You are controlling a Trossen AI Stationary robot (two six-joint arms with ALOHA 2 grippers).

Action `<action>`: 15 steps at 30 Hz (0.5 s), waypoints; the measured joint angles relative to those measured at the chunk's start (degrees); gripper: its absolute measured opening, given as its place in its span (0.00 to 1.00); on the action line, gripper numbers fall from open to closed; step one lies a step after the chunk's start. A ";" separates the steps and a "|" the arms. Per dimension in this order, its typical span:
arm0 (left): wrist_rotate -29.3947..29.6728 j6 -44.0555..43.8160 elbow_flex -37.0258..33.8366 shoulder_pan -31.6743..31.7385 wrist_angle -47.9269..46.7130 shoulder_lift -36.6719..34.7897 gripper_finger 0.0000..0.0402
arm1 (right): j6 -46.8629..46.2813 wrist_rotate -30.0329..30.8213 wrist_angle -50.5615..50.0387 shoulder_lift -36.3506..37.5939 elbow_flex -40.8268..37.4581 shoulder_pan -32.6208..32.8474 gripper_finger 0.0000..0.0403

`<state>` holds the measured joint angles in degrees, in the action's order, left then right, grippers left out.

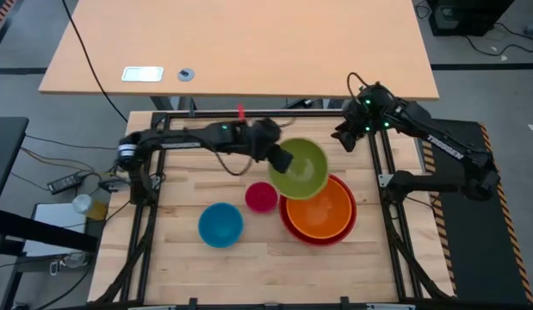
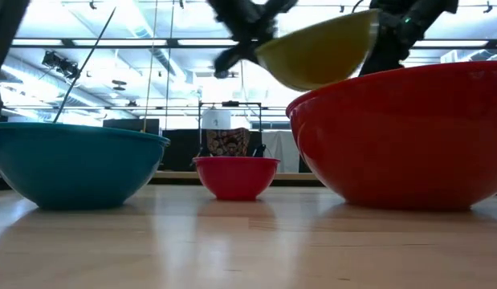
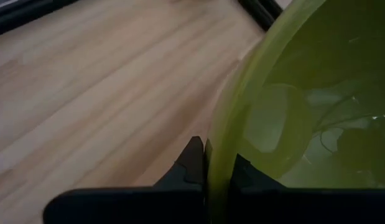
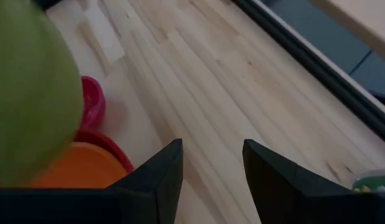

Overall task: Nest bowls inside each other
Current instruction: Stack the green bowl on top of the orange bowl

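Observation:
My left gripper (image 1: 283,161) is shut on the lime green bowl (image 1: 299,169), which hangs in the air over the far left rim of the orange bowl (image 1: 320,211). The orange bowl sits nested inside the red bowl (image 2: 401,136) at the table's right. The blue bowl (image 1: 220,224) and the small magenta pink bowl (image 1: 261,197) each stand on their bases on the wood, left of the red one. My right gripper (image 4: 212,168) stands open above the table's far right corner, with nothing between its fingers. My left gripper pinches the green bowl's rim (image 3: 218,163) on the bowl's left side, one finger (image 3: 191,163) outside the wall and one inside. The fingers come slanting down from the table's left. The bowl is lifted clear, tilted, mouth facing up.
A black metal frame (image 1: 391,172) borders the wooden table top. Bare wood lies along the near edge and at the far left. A larger tan desk (image 1: 240,43) stands beyond the far edge.

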<state>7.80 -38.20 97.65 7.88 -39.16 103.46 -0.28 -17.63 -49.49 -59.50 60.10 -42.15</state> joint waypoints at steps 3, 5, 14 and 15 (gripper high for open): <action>-1.61 1.88 7.13 -1.58 0.07 6.13 0.02 | 0.04 1.49 -1.80 2.77 0.00 0.00 0.43; -3.52 2.02 11.52 -2.33 0.22 10.08 0.02 | -0.14 2.37 -3.26 4.52 0.00 0.00 0.43; -10.54 2.45 25.31 -4.07 0.97 24.24 0.04 | -3.80 3.04 -6.19 12.00 0.00 0.00 0.43; -10.93 2.80 25.88 -4.22 -0.58 25.06 0.04 | -4.07 3.19 -6.09 12.70 0.00 0.00 0.43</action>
<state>-3.13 -35.40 123.53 3.67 -39.73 128.52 -4.35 -14.44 -55.57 -46.79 60.10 -42.15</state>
